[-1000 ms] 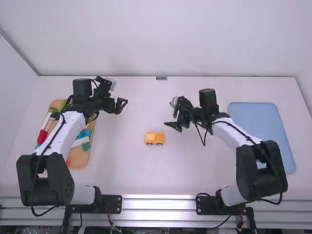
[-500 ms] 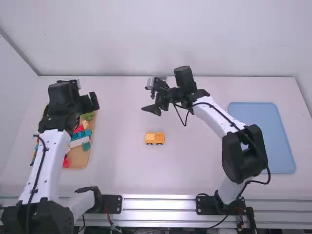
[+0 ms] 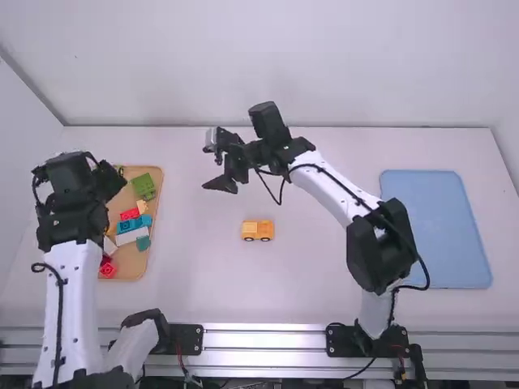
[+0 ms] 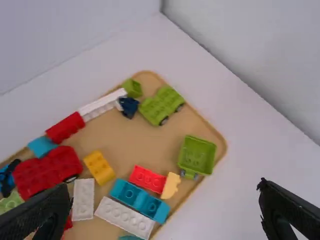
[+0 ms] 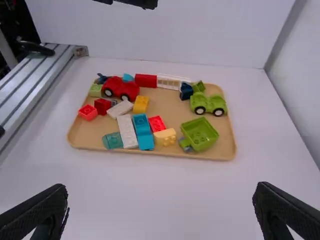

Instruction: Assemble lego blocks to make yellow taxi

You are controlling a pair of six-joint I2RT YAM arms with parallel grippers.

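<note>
A yellow-orange toy vehicle with dark wheels stands upright at the table's middle. Over the wooden tray on the left is my left gripper; in its wrist view the left gripper is open with nothing between its fingers. Farther back, left of and beyond the vehicle, hangs my right gripper. The right gripper is open and holds nothing in its wrist view. A yellow brick lies in the tray among other bricks, the same yellow brick near the tray's middle in the right wrist view.
The tray also holds a green open-topped piece, a green car base, a red car body, and several white, teal and red bricks. A pale blue mat lies at the table's right.
The left arm has swung left and back toward its base, uncovering more of the tray. My right gripper has moved left and slightly away from the camera. The toy vehicle has stayed put.
</note>
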